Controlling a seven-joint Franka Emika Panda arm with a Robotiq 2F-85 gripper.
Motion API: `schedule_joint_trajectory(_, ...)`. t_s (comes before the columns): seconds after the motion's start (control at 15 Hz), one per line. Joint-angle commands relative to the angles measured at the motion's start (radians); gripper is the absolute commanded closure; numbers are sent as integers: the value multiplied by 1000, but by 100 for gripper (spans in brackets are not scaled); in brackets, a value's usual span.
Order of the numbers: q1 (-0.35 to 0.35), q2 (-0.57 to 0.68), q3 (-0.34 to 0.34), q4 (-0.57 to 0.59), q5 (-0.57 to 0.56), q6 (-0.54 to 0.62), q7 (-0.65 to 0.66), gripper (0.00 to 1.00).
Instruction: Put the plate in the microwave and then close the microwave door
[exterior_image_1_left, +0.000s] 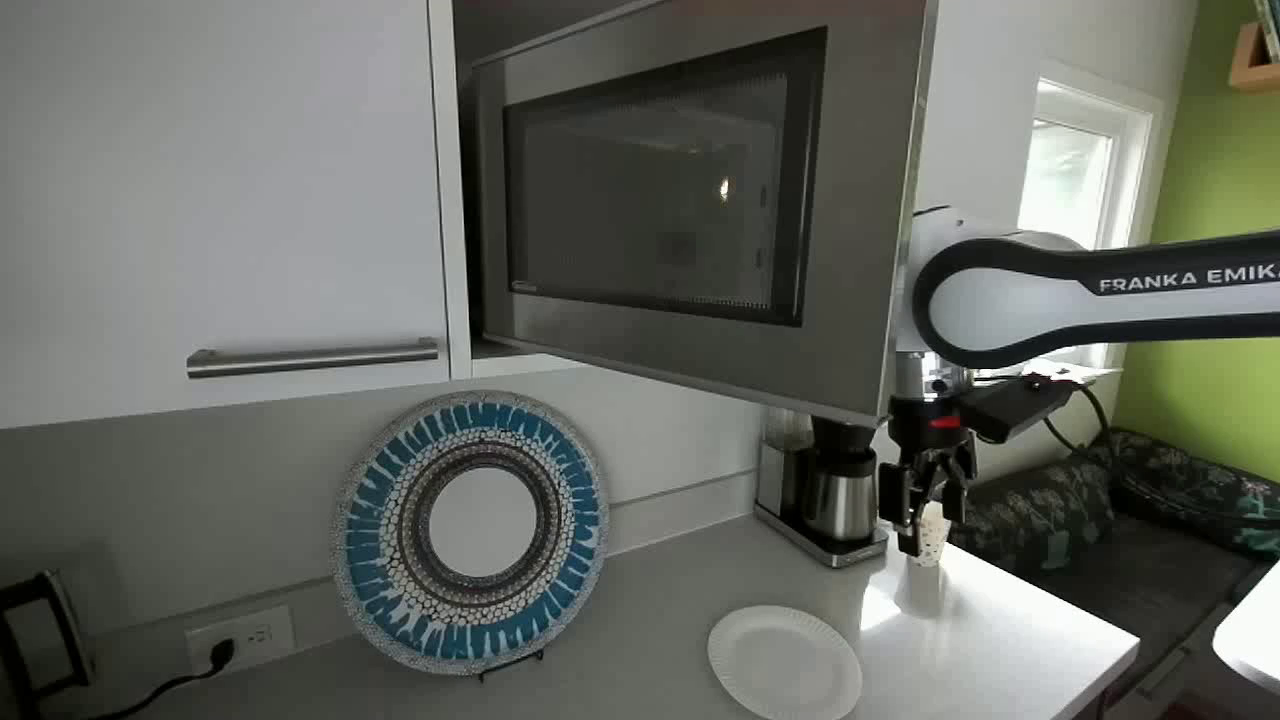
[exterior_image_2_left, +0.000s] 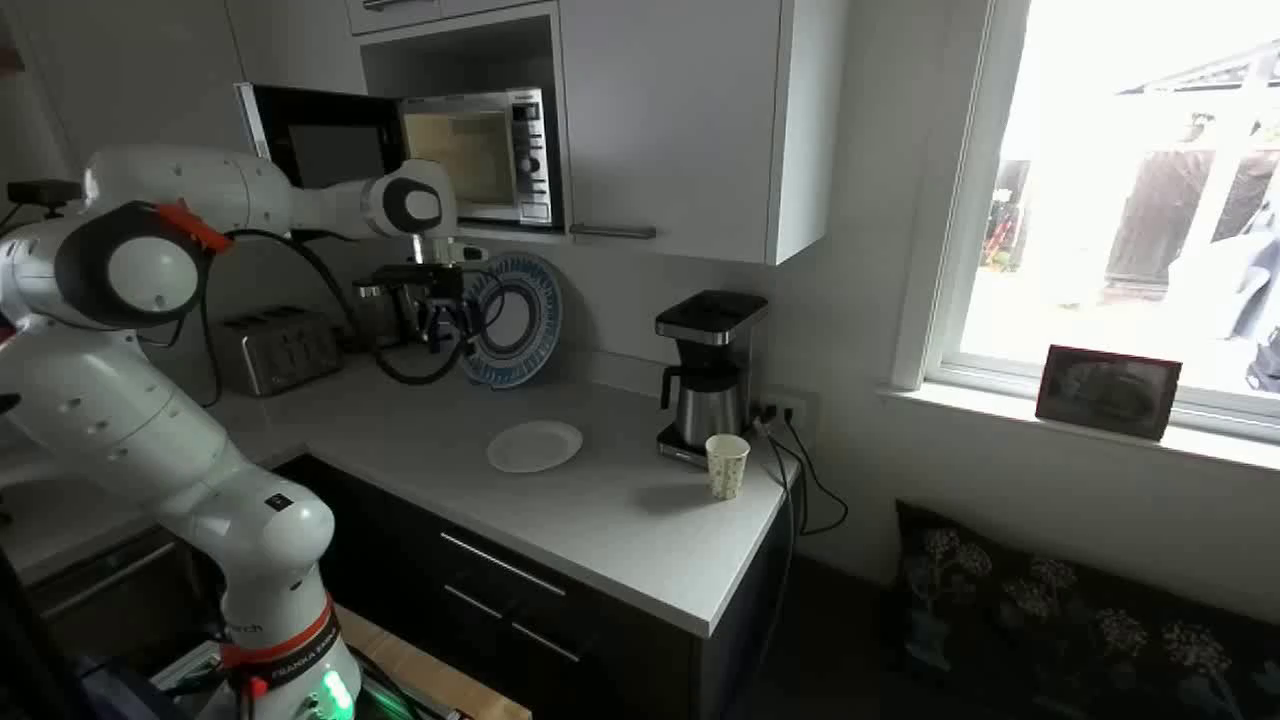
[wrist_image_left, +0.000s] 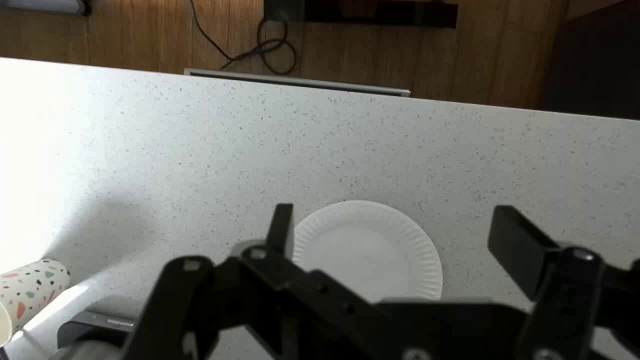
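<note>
A: Where does the plate (exterior_image_2_left: 535, 446) lie?
B: Flat on the counter (exterior_image_2_left: 620, 550), well apart from the coffee maker (exterior_image_2_left: 713, 375) and the flecked cup (exterior_image_2_left: 727, 467), which stands upright just beside that machine.
A: How is the pincer (wrist_image_left: 398, 235)?
B: Spread wide, pointing down, above the counter. In the wrist view its jaws stand well apart, with the plate showing between them, its lower part hidden by the pincer's own linkage.
A: And the microwave (exterior_image_2_left: 531, 165)?
B: In a niche (exterior_image_2_left: 450, 60) between white cabinets (exterior_image_2_left: 675, 120). Its door (exterior_image_1_left: 655, 200) is swung open and juts out above the counter. From an exterior view, that door covers part of the arm (exterior_image_1_left: 1000, 300) and the coffee maker's top.
A: Does the arm block the opening (exterior_image_2_left: 470, 150)?
B: In an exterior view it crosses in front of a lower corner; whether they touch, I can't tell.
A: What else is around?
B: A larger blue-and-white patterned plate (exterior_image_1_left: 400, 530), propped upright near the wall (exterior_image_1_left: 680, 440) behind the small white one; a toaster (exterior_image_2_left: 285, 350) farther along the counter; past the counter's end, a dark floral cushion (exterior_image_1_left: 1040, 490); and a picture frame (exterior_image_2_left: 1108, 392) on the windowsill (exterior_image_2_left: 975, 403).
</note>
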Motion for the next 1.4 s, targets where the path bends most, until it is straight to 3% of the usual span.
schedule_joint_trajectory(0.0,17,2,-13,2,-5,-2,6,0)
schedule_joint_trajectory(0.47,17,2,-13,2,-5,-2,6,0)
schedule_joint_trajectory(0.73,-18,79,-169,-14,138,22,-160,0)
schedule_joint_trajectory(1.0,-47,183,-311,-26,215,52,-475,0)
schedule_joint_trajectory(1.07,-53,214,-331,-25,236,62,-539,0)
schedule_joint_trajectory(1.13,-59,162,-294,-24,189,37,-439,0)
schedule_joint_trajectory(1.33,-73,218,-320,-24,215,55,-527,0)
